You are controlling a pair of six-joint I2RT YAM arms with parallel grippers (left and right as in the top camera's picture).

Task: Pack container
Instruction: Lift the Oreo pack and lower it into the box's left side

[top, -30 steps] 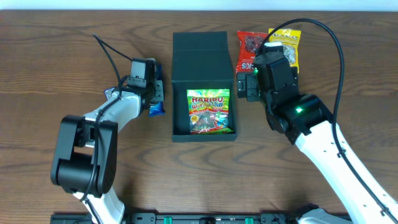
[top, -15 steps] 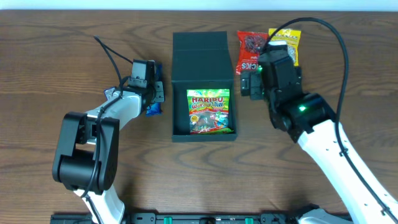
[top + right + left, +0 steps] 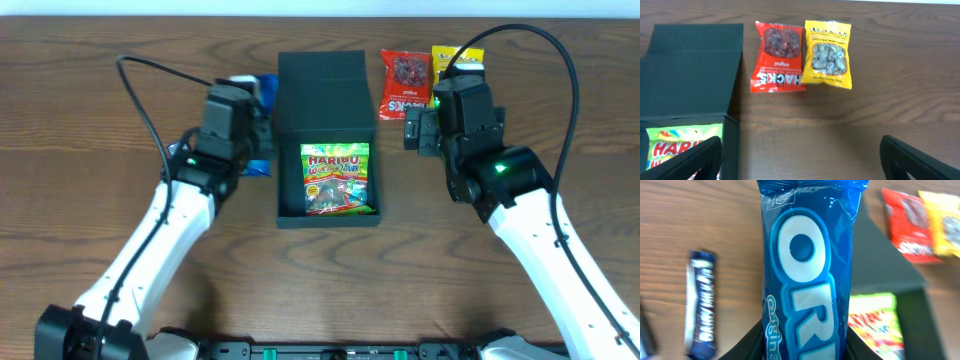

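Container: the dark teal-green container (image 3: pixel 289 175) is seen at the middle of the wooden desk (image 3: pixel 90 70), its flap lid (image 3: pixel 325 90) folded back toward the far edge.

Inside: a Haribo gummy packet (image 3: pixel 336 178) is laid flat in the open compartment, filling most of the floor.

Left end effector: the left end effector (image 3: pixel 807 345) is closed on the lower end of a blue Oreo packet (image 3: pixel 807 270), which is held just beside the container's left wall. The two fingers are pressed against the packet's sides.

Beside it: a dark blue bar (image 3: pixel 702 305) is left lying on the desk to the left of the Oreo packet, apart from it.

Right end effector: the right end effector (image 3: pixel 800 160) is spread wide with nothing between its fingers, and is held over bare desk just right of the container.

Still out: a red packet (image 3: pixel 779 57) and a yellow packet (image 3: pixel 828 54) are laid side by side, touching, on the desk near the lid's right edge.
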